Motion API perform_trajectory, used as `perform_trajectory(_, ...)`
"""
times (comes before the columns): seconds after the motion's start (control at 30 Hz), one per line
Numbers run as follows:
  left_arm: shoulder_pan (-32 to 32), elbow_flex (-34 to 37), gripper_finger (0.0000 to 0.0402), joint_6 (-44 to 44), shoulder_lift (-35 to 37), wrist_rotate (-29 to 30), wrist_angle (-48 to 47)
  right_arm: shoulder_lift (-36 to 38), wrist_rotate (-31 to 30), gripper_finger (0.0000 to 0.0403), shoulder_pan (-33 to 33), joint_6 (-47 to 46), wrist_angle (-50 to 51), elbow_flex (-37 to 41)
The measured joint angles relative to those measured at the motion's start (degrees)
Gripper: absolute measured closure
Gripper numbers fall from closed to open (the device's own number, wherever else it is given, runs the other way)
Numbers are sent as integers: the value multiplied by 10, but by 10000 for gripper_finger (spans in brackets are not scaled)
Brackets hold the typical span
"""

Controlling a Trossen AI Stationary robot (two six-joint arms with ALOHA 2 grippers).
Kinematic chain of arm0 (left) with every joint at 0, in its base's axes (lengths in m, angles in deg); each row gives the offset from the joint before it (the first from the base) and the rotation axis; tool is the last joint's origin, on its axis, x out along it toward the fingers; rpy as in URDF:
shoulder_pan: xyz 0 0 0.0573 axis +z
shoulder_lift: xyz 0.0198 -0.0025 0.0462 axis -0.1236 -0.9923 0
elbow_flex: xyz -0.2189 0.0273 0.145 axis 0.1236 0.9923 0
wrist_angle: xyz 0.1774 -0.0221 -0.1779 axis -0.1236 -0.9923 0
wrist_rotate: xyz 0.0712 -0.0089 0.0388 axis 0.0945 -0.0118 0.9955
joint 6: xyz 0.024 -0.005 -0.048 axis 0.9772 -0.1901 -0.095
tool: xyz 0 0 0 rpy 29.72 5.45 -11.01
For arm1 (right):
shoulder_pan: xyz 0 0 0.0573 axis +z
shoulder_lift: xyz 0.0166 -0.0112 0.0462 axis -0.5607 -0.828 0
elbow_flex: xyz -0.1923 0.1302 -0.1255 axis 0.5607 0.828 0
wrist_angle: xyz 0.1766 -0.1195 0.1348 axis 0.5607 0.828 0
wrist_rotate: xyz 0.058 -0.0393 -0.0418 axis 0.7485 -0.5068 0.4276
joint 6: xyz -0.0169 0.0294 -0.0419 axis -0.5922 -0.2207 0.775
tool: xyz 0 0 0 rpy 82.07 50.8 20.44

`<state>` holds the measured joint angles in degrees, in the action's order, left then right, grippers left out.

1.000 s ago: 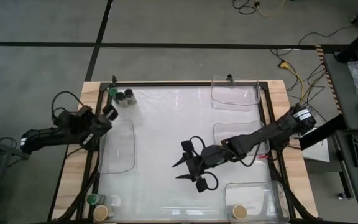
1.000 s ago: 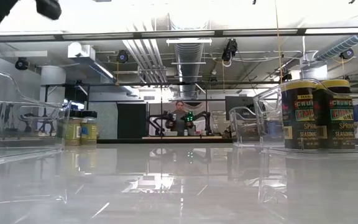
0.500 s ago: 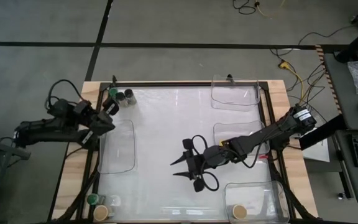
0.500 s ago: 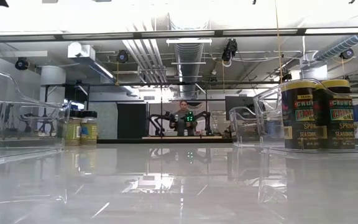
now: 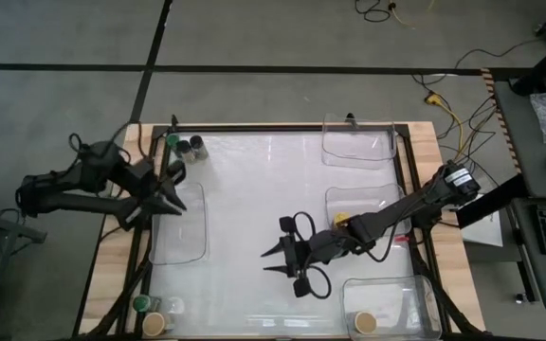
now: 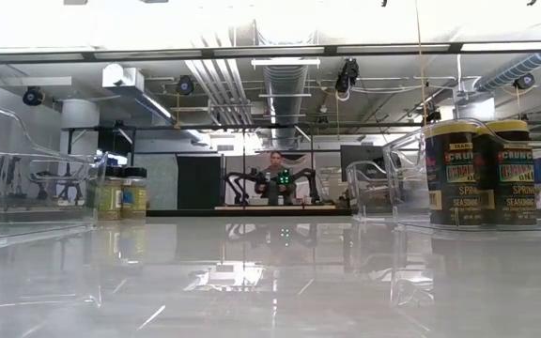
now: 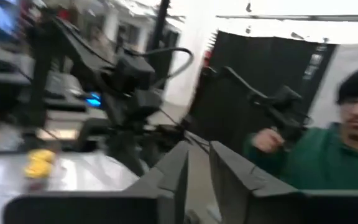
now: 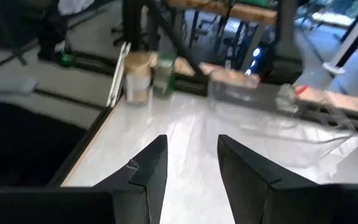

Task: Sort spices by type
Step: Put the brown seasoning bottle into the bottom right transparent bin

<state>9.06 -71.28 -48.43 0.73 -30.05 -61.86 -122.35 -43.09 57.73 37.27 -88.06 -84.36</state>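
My left gripper is open and holds nothing. It hovers above the far edge of the left clear bin and points across the table. My right gripper is open and empty over the table's middle, pointing toward the left edge. A green-lid jar and two black-lid jars stand at the far left corner. A green-lid jar and a tan-lid jar stand at the near left corner. Another tan-lid jar stands in the near right bin. A yellow jar shows behind my right arm.
Clear bins sit at the far right, the middle right and the near right. Two yellow-lid jars stand close on the low view's right. A person in a green top stands beyond the table. Bare tabletop lies between the arms.
My left arm has risen out of the low view and swung slightly toward the near edge, and its gripper has turned to point across the table. My right gripper has closed slightly, still open.
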Motion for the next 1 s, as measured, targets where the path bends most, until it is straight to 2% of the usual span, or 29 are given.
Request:
perform_trajectory(0.13, -54, 11, 302, -29, -7, 8, 0, -8, 0, 276, 0, 2, -4, 0)
perform_trajectory(0.37, -196, 20, 246, -41, -42, 99, 28, -13, -1, 284, 0, 18, -2, 0)
perform_trajectory(0.57, -300, 17, 240, -59, -83, 169, 25, -13, -1, 293, -3, 41, -2, 0)
perform_trajectory(0.8, -396, 6, 239, -114, -141, 306, 10, -13, -1, 297, -16, 55, -3, -1)
perform_trajectory(0.9, -420, -23, 239, -129, -161, 367, -30, -13, -1, 290, -23, 54, -6, -1)
perform_trajectory(1.0, -444, -61, 238, -149, -184, 423, -108, -13, -1, 282, -26, 49, -6, -1)
